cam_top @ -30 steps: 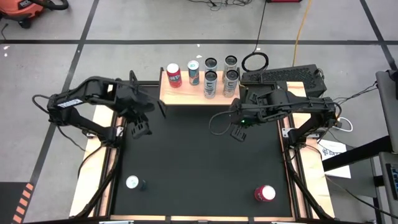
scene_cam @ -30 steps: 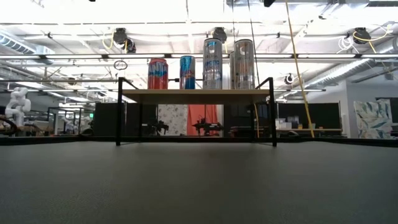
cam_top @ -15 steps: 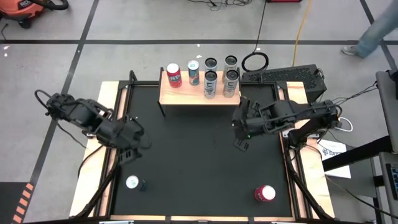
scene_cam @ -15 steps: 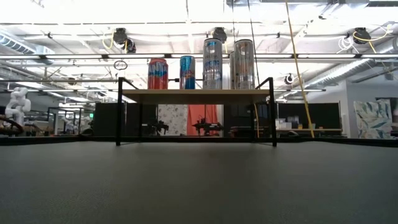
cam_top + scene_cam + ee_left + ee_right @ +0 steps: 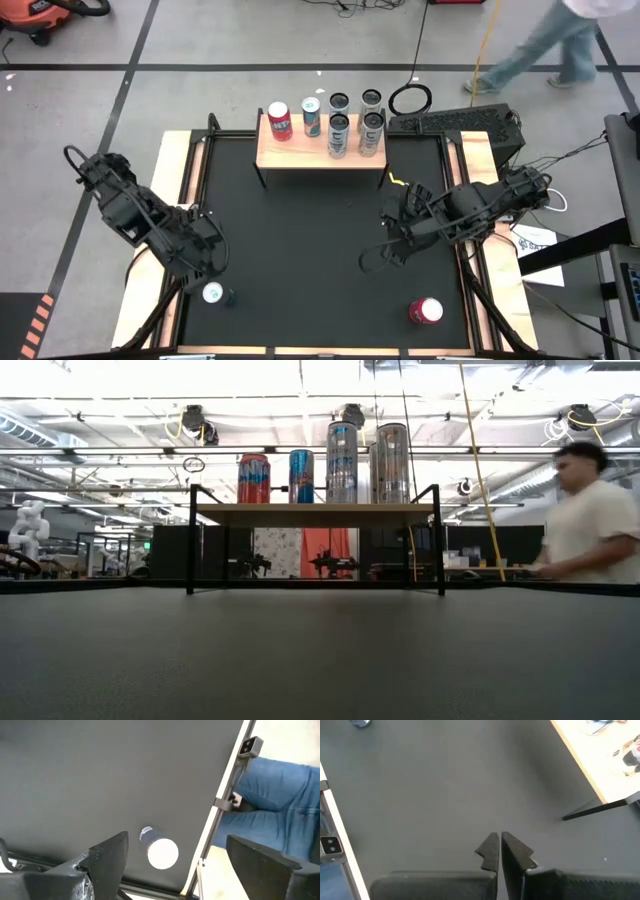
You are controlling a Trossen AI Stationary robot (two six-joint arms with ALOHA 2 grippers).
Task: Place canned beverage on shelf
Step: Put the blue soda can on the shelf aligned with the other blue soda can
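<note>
High view: the small light-wood shelf on thin black legs (image 5: 322,150) stands at the far edge of the black counter (image 5: 310,250) and already carries six cans, a red one (image 5: 279,121), a blue-and-white one (image 5: 311,116) and four tall silver ones (image 5: 339,135) set two by two. So a good part of the stocking looks done. Two cans are left on the counter: a silver-topped can (image 5: 212,293) near the front left corner and a red-topped can (image 5: 425,311) near the front right.

The left gripper (image 5: 200,265) hangs just behind the silver-topped can, its fingers (image 5: 107,857) spread wide and holding nothing; in the left wrist view the can (image 5: 161,852) sits ahead of them and roughly between them, probably not yet within their reach. I judge this can to be the next pick, with the reach, the closing and the carry to the shelf all still to come.

The right gripper (image 5: 385,258) is over bare counter, well apart from the red-topped can, its fingers (image 5: 490,851) pressed together and empty.

A person (image 5: 545,45) walks past beyond the counter.
</note>
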